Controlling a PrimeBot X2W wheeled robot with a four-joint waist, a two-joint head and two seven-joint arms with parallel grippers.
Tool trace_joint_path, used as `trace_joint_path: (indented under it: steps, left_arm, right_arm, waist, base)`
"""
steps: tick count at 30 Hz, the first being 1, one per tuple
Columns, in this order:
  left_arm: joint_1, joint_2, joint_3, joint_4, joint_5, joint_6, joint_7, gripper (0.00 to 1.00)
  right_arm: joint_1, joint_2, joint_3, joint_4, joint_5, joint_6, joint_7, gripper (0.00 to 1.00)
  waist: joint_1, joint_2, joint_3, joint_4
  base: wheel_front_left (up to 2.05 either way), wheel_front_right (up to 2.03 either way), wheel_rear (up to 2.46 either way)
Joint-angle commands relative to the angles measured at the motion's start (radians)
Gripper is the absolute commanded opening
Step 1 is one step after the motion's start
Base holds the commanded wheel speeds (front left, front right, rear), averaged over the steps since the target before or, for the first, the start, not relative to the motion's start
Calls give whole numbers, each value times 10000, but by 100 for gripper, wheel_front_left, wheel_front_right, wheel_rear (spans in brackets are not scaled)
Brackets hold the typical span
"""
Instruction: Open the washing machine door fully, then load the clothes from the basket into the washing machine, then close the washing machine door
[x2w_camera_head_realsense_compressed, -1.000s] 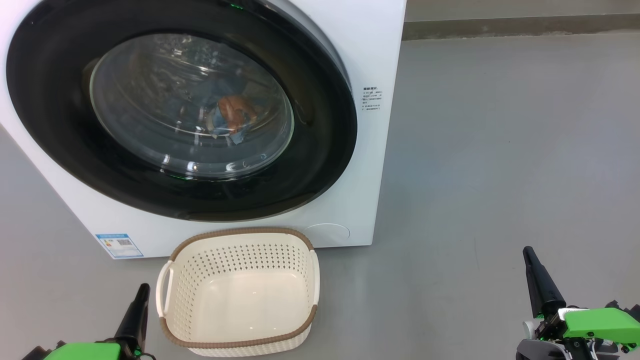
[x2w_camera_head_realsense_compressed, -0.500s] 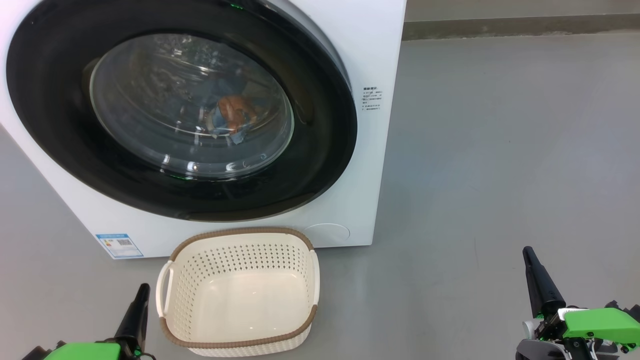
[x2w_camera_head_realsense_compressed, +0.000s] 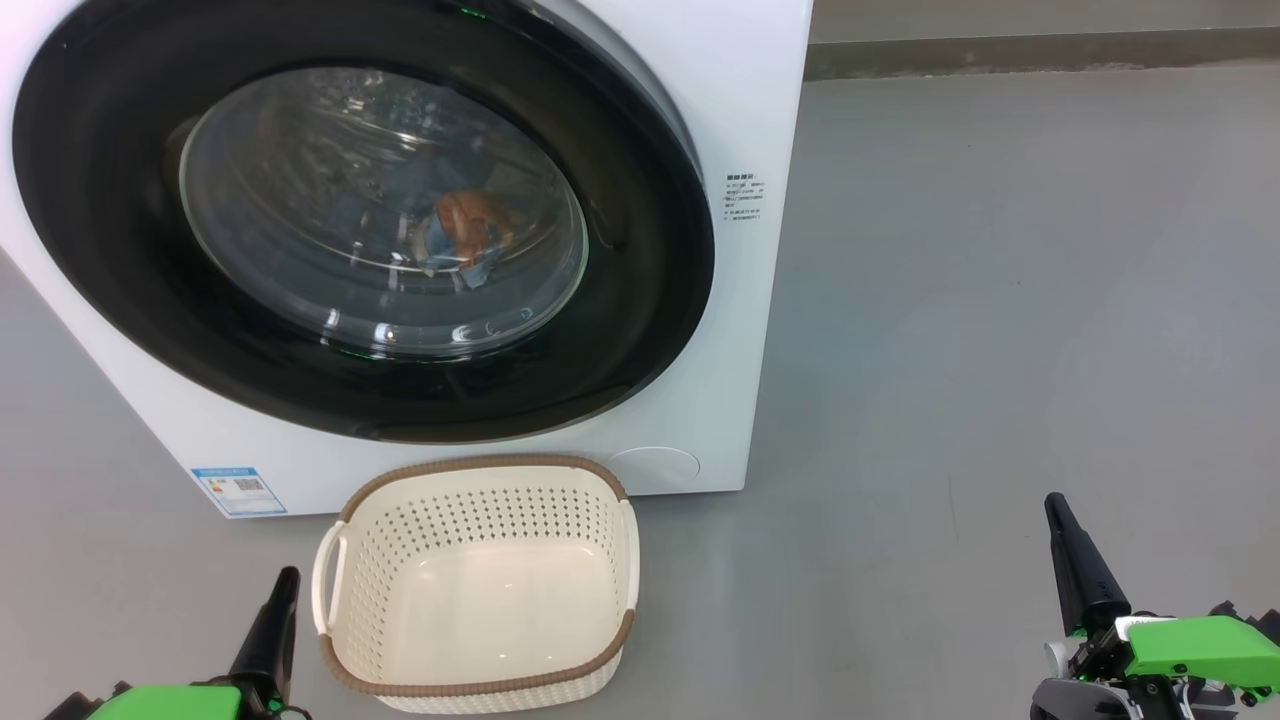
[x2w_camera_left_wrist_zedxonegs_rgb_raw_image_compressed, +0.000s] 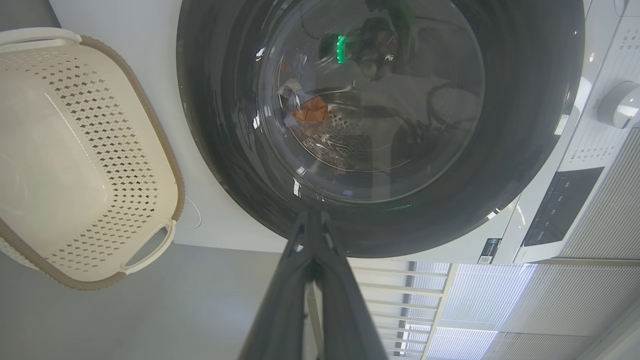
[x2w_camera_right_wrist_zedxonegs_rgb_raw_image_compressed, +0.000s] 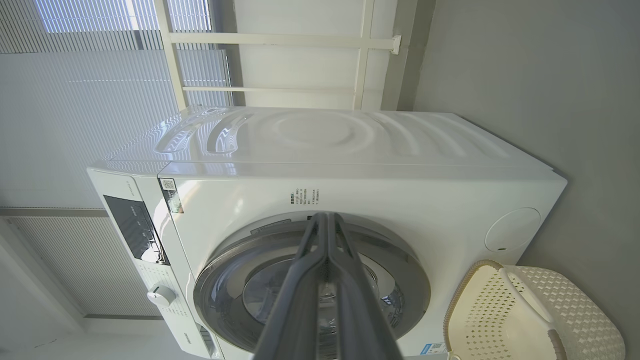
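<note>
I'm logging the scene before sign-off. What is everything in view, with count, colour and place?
washing machine: one, white, on grey floor
washing machine door: one, glossy black, shut on its front
clothes: count unclear, blue and orange, behind the door's window
basket: one, cream, brown rim, on floor before machine
label sticker: one, blue, low on machine's front
left gripper: one, dark, shut, beside basket
right gripper: one, dark, shut, above floor
</note>
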Motion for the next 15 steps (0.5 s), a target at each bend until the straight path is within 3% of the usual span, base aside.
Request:
trace_joint_path:
  steps: [1, 15]
  left_arm:
    - [-426, 99, 347, -292, -88, -27, 59, 0]
    - [-426, 99, 346, -292, -88, -27, 59, 0]
  right_arm:
    - [-105, -34, 240, -303, 26, 16, 80, 0]
    - [-105, -33, 238, -303, 24, 16, 81, 0]
  waist:
    - [-1, 0, 0, 0]
    - [-1, 0, 0, 0]
  base:
    - [0, 0, 0]
    - [0, 0, 0]
